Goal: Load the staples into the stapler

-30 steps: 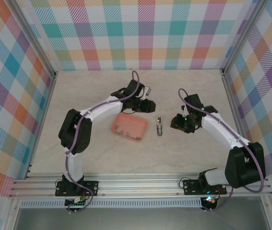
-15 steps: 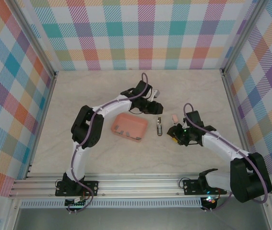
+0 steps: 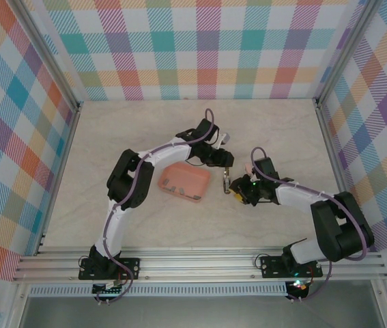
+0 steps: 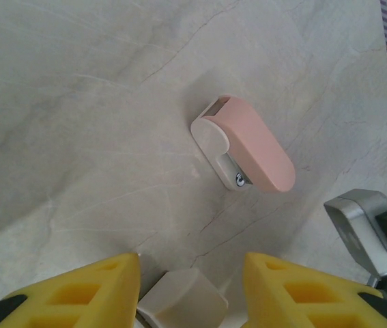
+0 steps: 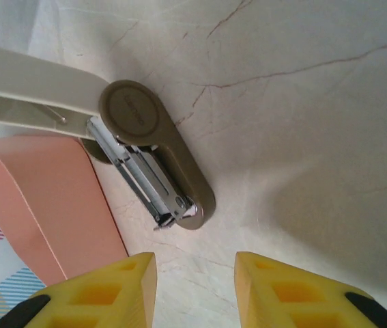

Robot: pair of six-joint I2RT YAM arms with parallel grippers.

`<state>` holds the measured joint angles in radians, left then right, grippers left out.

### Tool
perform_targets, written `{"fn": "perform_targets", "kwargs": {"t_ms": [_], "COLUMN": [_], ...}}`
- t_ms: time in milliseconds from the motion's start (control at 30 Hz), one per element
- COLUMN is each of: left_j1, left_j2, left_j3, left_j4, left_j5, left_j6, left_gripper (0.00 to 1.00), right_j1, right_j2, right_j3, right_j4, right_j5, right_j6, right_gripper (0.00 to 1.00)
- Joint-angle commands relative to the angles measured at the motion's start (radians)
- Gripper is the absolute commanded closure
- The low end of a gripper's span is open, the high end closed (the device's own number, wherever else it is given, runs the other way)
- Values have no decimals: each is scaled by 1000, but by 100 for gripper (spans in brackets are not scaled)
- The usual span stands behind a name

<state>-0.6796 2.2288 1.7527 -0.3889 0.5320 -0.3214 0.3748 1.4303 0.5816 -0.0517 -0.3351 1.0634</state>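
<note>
Both my arms have swung in on the stapler (image 3: 226, 182) since a second ago. Nearest, my right gripper (image 5: 193, 265) hovers at its near end, fingers apart with nothing between them. The stapler lies opened, its metal channel bare. Just left sits the tray (image 3: 194, 175), with the staples (image 3: 178, 188) lying in it. At the far end my left gripper (image 4: 192, 261) has its fingers apart, either side of a beige tip (image 4: 179, 297) without clamping it. Beyond lies a pink-and-white piece (image 4: 248, 147).

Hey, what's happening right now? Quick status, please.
Left gripper open, straddling stapler lid. Right gripper open beside open stapler. Staples in pink tray. Nothing blocking.
</note>
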Motion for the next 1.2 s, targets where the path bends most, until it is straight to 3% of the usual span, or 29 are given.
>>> {"fn": "perform_targets", "kwargs": {"t_ms": [0,433,1167], "left_j1": [-12,-17,-18], "left_j2": [11,11,-41], "left_j3": [33,13,-60], "left_j4": [17,64,81], "left_j5": [34,99,154], "left_j6": [20,19,28], "left_gripper": [57,57,59], "right_j1": [9,9,9], "right_j2": [22,103,119], "right_j3": [-8,11,22], "right_j4": [60,101,23], "right_j5": [-22,-32,20], "right_j6": [27,29,-15], "right_gripper": [65,67,73]}}
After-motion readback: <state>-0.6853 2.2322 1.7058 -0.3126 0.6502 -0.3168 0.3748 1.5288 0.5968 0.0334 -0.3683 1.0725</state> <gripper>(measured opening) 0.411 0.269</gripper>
